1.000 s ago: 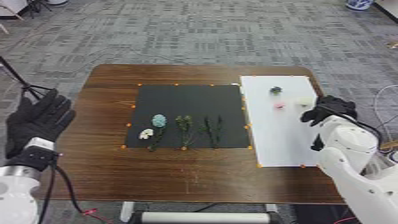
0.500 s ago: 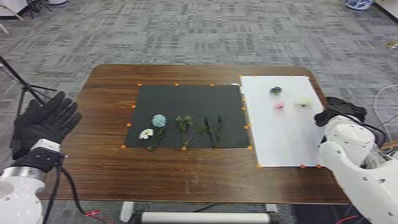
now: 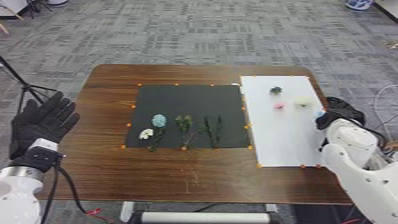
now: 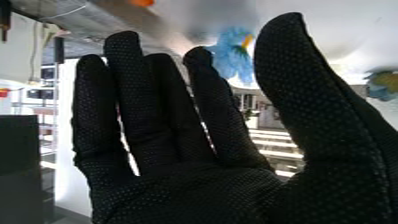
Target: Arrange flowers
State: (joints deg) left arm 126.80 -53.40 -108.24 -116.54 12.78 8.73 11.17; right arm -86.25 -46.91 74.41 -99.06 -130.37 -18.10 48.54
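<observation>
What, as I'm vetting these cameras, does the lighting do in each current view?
Right wrist view: bright strips glare behind the right hand, leaving it dark against them. Head view: fairly even light; the pale flower nearly fades into the white sheet.

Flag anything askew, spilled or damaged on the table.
No spill or damage that I can see. Mildly odd: a light blue flower out at the right edge of the white sheet, by the right hand, apart from the pink flower. Possibly just mid-placement.
</observation>
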